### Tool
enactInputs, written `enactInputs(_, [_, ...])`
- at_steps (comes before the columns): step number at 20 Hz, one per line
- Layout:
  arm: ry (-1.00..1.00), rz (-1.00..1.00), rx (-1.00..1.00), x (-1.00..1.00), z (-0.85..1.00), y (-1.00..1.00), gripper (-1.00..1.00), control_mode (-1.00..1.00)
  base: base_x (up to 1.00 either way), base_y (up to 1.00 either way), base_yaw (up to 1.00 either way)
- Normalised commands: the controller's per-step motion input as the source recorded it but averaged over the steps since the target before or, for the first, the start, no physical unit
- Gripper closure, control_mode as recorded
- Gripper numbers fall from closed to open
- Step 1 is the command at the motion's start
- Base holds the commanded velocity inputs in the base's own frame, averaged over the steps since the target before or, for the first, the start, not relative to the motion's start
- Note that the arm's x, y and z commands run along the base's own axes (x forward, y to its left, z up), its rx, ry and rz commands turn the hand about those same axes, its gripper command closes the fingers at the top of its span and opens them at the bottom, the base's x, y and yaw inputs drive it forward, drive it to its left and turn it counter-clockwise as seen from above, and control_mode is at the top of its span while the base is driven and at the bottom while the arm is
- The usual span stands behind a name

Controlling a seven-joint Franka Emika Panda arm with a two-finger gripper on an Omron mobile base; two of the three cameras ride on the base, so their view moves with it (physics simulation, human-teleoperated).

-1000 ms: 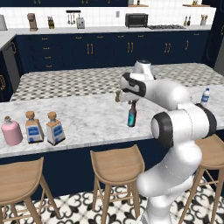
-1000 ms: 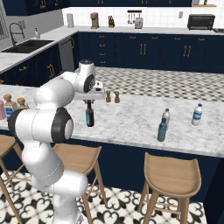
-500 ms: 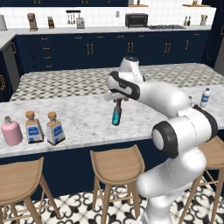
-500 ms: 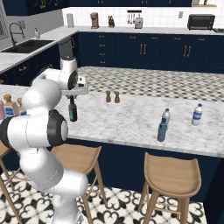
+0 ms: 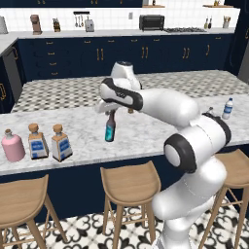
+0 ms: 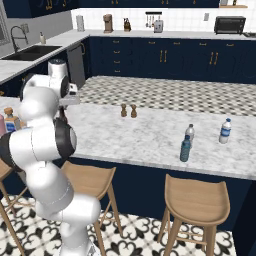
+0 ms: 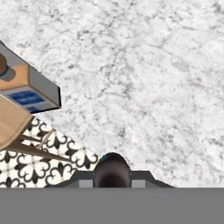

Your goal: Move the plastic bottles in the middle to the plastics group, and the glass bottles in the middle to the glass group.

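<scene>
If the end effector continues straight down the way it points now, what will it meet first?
Probably bare marble counter. The end effector is shut on the dark slim bottle, whose base would touch first. The nearest square bottle stands apart, to one side.

Dark bottle, teal label. Pink flask beside blue-labelled clear bottles. Counter white-grey marbled. Stools light wood. Floor black-white patterned.

From my left base camera I see the arm reaching forward and left, hand pointing straight down. The gripper is clamped on the neck of the dark bottle, which hangs upright (clear of the surface, as far as I can tell).
</scene>
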Motion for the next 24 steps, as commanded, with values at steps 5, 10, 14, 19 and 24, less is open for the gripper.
enactInputs(5, [0.0, 0.12, 0.0, -0.02, -0.18, 0.84, 1.0, -1.0, 0.0, 0.0, 0.0])
enactInputs(10, [-0.01, 0.09, -0.01, 0.0, -0.11, 0.67, 1.0, -1.0, 0.0, 0.0, 0.0])
enactInputs(14, [-0.04, 0.08, 0.0, 0.02, 0.0, 0.31, 1.0, -1.0, 0.0, 0.0, 0.0])
enactInputs(19, [-0.04, 0.08, 0.0, 0.08, -0.07, 0.21, 1.0, -1.0, 0.0, 0.0, 0.0])
enactInputs(24, [-0.04, 0.12, 0.0, 0.29, -0.08, 0.16, 1.0, -1.0, 0.0, 0.0, 0.0])
